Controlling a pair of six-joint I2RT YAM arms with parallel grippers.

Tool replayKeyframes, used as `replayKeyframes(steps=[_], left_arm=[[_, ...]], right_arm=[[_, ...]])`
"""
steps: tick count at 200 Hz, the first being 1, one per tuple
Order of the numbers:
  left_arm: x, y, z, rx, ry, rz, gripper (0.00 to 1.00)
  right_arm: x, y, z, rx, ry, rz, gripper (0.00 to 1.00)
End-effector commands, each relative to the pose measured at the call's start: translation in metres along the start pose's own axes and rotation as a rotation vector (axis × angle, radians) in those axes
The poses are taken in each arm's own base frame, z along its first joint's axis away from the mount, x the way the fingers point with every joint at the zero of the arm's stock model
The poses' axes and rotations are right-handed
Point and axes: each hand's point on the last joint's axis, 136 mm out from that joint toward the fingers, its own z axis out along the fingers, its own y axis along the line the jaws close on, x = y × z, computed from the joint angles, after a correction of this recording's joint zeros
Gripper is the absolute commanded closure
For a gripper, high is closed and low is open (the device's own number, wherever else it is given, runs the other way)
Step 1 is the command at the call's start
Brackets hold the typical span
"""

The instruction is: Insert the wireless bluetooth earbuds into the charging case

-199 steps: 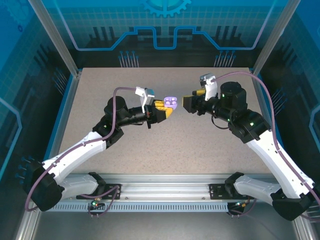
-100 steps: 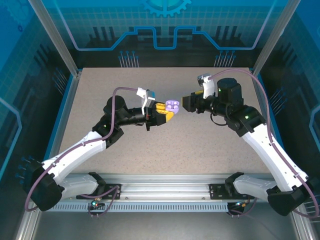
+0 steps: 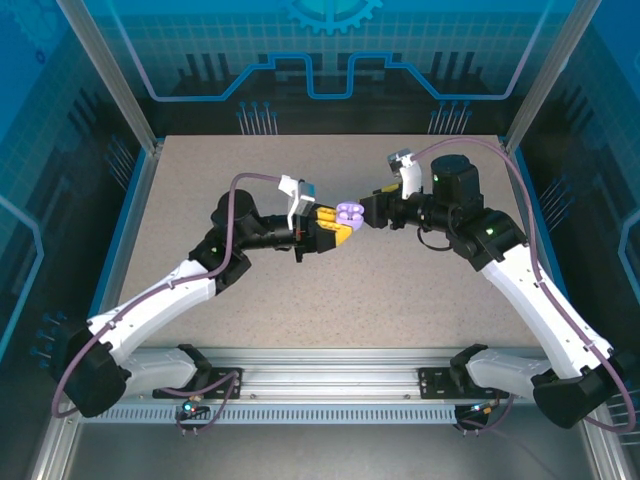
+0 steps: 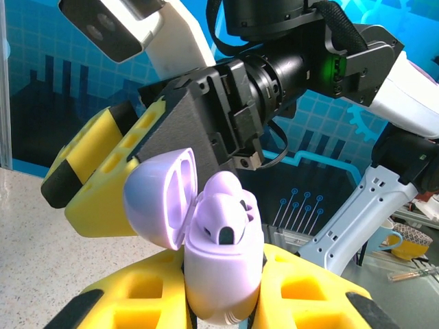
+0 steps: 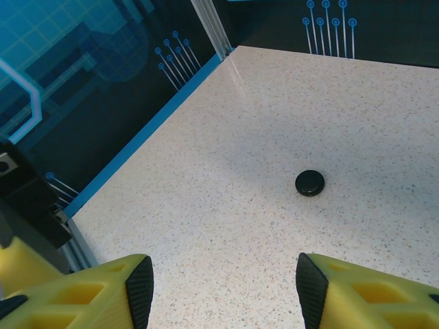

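The left gripper (image 3: 340, 222) is clamped on the lilac charging case (image 4: 223, 274), holding it above the middle of the table (image 3: 400, 290). Its lid (image 4: 159, 195) swings open toward the right gripper (image 5: 223, 281). That one has its fingers partly open, holding nothing, just beside the lid. A lilac earbud (image 4: 230, 209) sits in its well; whether a 2nd sits beside it, I cannot tell. Closing looks next: press 1 finger softly on the lid's back while the left braces. A black disc (image 5: 310, 182) lies on the table.
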Motion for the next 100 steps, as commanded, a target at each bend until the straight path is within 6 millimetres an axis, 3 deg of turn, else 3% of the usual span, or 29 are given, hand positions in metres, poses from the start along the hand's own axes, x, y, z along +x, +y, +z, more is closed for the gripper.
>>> replayKeyframes(steps=[1,100], left_arm=[[-0.013,-0.007,0.004,0.032,-0.014,0.033,1.0],[-0.004,0.011,0.007,-0.042,0.007,-0.012,1.0]], right_arm=[[-0.008,0.009,-0.005,-0.046,-0.025,-0.008,0.4],[-0.016,0.018,-0.016,-0.068,-0.066,-0.037,0.4]])
